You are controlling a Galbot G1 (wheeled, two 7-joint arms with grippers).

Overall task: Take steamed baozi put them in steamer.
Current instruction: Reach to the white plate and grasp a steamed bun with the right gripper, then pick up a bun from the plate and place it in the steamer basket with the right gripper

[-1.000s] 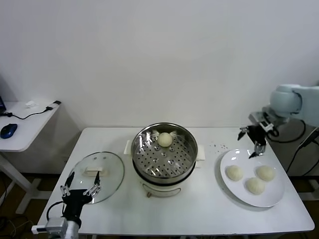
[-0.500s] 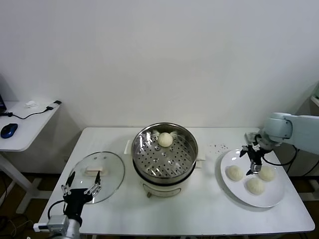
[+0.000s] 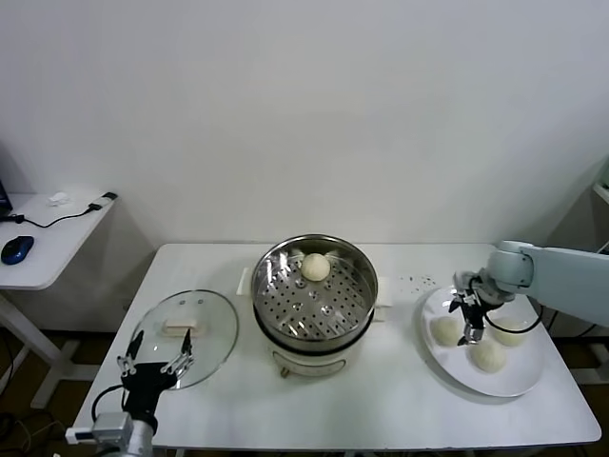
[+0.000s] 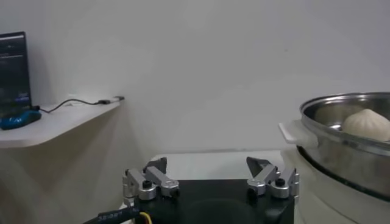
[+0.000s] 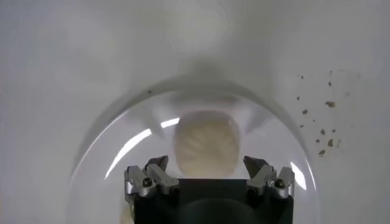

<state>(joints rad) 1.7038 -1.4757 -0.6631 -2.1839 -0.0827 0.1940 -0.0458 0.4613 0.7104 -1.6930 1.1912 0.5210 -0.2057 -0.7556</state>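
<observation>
Fingers spread wide, the right gripper hangs over the white plate at the table's right end, its tips straddling one of the three steamed baozi lying there; whether they touch the dough is hard to tell. A fourth bun sits at the far side of the steamer in the middle. The left gripper, fingers also spread, waits by the glass lid.
</observation>
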